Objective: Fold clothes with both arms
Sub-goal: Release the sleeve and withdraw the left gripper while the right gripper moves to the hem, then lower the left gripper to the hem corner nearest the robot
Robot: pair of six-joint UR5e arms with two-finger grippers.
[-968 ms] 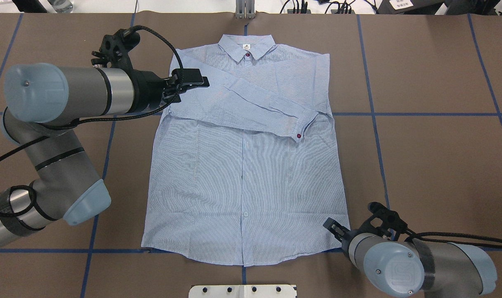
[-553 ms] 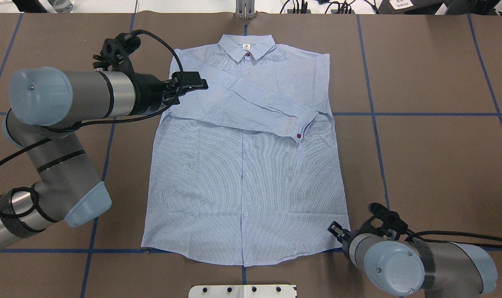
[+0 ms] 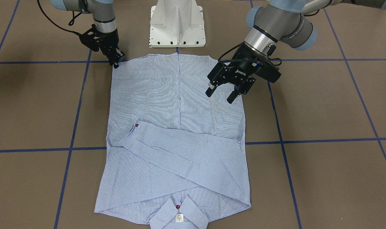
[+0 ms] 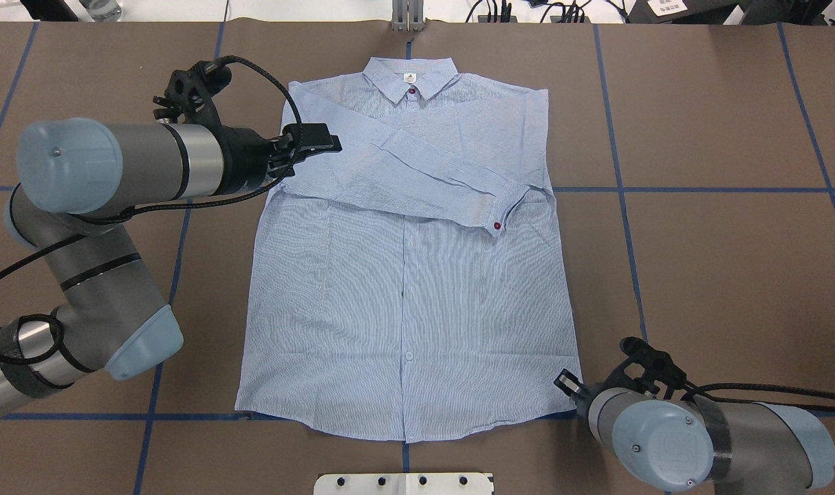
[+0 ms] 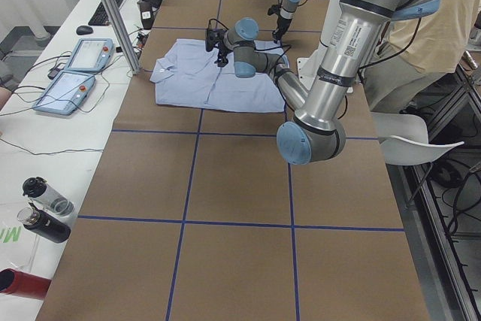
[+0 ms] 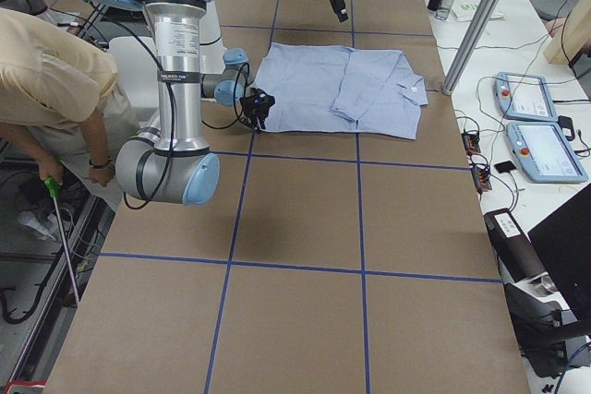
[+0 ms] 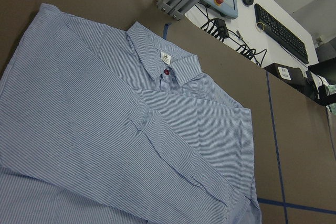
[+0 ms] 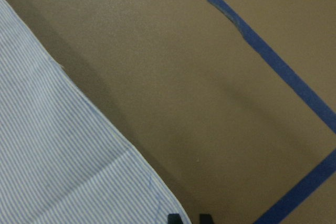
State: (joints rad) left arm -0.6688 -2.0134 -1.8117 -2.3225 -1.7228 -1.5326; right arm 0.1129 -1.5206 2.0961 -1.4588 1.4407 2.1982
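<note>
Light blue-and-white striped button-up shirt [image 4: 404,289] lies flat in the middle of the brown surface [image 4: 720,275]. In your overhead view the collar is at 12 o'clock and both sleeves are crossed over the chest. The cloth has not shifted.

Changes over the last second:
- Black left claw [image 3: 219,97], wide and empty, has drawn slightly toward 7 o'clock, off the shoulder.
- Black right claw [image 3: 116,62], narrow with the shirt's edge between its tips, has crept toward 4 o'clock beside the hem corner.

You likely have the sleeves done. A hem grasp looks next.
</note>
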